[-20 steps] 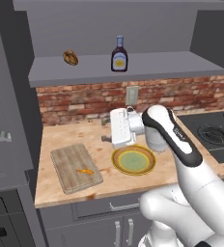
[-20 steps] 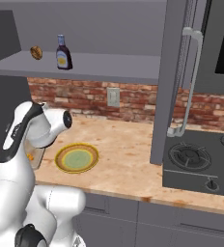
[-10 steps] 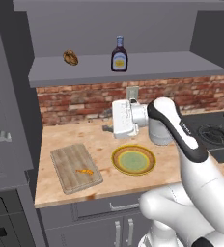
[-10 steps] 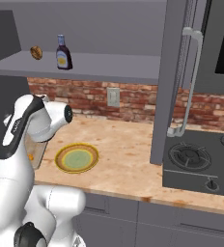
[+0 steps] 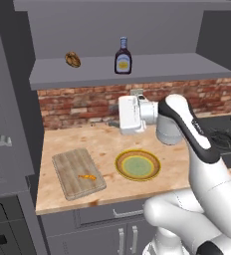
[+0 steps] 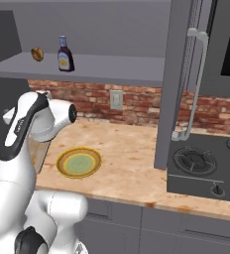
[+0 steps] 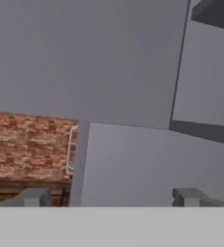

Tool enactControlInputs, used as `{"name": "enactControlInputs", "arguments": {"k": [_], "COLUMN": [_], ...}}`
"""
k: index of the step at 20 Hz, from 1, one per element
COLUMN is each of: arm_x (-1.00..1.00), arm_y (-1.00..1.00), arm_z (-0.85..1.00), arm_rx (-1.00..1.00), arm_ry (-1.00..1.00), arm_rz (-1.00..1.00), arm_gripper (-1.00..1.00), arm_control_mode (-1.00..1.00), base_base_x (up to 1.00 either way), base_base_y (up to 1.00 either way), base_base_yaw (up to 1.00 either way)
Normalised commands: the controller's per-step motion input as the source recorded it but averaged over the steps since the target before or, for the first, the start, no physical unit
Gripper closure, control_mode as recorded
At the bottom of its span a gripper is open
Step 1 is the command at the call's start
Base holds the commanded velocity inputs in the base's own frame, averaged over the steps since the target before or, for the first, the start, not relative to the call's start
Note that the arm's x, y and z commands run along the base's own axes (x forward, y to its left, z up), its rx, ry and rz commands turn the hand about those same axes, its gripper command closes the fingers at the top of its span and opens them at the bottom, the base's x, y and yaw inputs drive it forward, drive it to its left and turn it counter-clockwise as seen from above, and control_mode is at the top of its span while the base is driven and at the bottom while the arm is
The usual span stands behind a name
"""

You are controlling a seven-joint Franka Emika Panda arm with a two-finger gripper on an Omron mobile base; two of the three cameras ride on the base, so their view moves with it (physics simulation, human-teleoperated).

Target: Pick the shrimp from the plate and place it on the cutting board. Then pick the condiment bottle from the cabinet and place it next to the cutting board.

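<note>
Shrimp (image 5: 88, 176) lies on board (image 5: 77, 172); bottle (image 5: 122, 56) next. Claw (image 7: 111, 197) wide open, empty (aimed sideways). Raise, level with cabinet (image 5: 137, 69), grip bottle's body.

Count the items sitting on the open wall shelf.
2: the condiment bottle near the middle of the cabinet shelf, and a round brown lump to its left. Nothing else shows there.

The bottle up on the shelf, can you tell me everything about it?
The condiment bottle is small and dark brown-purple, with a narrow neck, a pale cap and a yellow-white label. It stands upright on the grey cabinet shelf, apart from a round brown lump farther along. Nothing grips or touches it.
</note>
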Motion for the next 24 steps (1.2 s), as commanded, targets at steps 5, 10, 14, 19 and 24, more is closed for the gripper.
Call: {"name": "enactControlInputs", "arguments": {"k": [5,10,14,19,24], "arm_x": [0.00,0.00,0.00,0.00,0.00], "arm_y": [-0.09,-0.06,-0.06,-0.08,-0.13], "arm_z": [0.37,0.39,0.38,0.35,0.27], "arm_rx": [0.06,0.04,0.02,0.00,0.00], "arm_ry": [0.00,0.00,0.00,0.00,0.00], "arm_rz": [0.00,0.00,0.00,0.00,0.00], "arm_gripper": [-1.00,-1.00,-1.00,-1.00,-1.00], "arm_control_mode": [-1.00,-1.00,-1.00,-1.00,-1.00], "base_base_x": [0.00,0.00,0.00,0.00,0.00], "base_base_y": [0.00,0.00,0.00,0.00,0.00], "base_base_yaw": [0.00,0.00,0.00,0.00,0.00]}}
